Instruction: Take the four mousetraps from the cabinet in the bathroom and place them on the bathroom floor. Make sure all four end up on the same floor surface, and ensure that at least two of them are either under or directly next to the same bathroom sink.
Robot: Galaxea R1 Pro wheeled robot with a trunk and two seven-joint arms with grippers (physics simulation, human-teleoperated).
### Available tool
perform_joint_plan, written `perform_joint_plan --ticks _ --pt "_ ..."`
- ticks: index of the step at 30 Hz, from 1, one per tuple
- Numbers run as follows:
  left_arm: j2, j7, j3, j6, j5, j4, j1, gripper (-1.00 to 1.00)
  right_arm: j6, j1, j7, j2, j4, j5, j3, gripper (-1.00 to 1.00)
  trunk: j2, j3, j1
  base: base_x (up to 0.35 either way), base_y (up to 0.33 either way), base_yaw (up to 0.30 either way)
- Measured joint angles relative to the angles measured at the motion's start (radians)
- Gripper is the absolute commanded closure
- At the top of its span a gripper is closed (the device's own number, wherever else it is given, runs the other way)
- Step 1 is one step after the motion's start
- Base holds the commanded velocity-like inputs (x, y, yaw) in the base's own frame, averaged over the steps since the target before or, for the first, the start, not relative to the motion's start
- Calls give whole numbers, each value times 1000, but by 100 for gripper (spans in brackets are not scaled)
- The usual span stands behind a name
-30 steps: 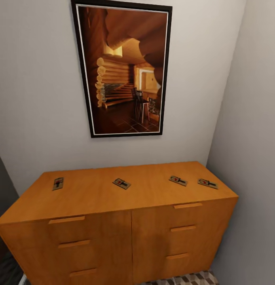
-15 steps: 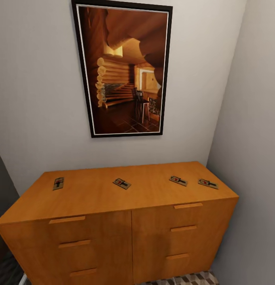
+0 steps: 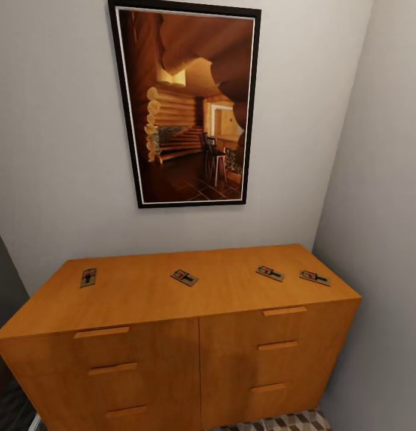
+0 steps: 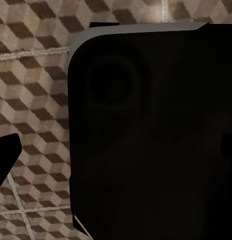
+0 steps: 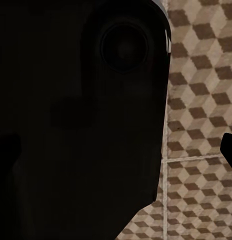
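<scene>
In the head view the orange-brown cabinet [image 3: 172, 341] stands against the wall straight ahead. Four mousetraps lie spread along its top: one at the left [image 3: 88, 277], one near the middle [image 3: 184, 277] and two at the right [image 3: 270, 273] [image 3: 314, 277]. A strip of cube-patterned bathroom floor [image 3: 279, 422] shows below the cabinet. In the wrist views, my left gripper [image 4: 118, 150] and right gripper [image 5: 118, 150] hang low over the floor tiles [image 4: 31, 100] [image 5: 201, 100], fingers wide apart at the picture edges, nothing between them.
A large framed picture [image 3: 190, 108] hangs on the wall above the cabinet. A side wall [image 3: 381, 209] closes in on the cabinet's right end. A dark surface [image 3: 1, 287] stands at the left. My own dark base [image 4: 146, 140] [image 5: 76, 100] sits close to both grippers.
</scene>
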Motion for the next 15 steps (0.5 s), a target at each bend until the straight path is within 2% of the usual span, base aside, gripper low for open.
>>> perform_joint_plan --ticks 6,15 --pt "0 0 0 0 0 0 0 -100 -1 0 0 1 0 0 0 -100 0 0 0 0 0 51" --pt "0 0 0 0 0 0 0 -100 -1 0 0 1 0 0 0 -100 0 0 0 0 0 201"
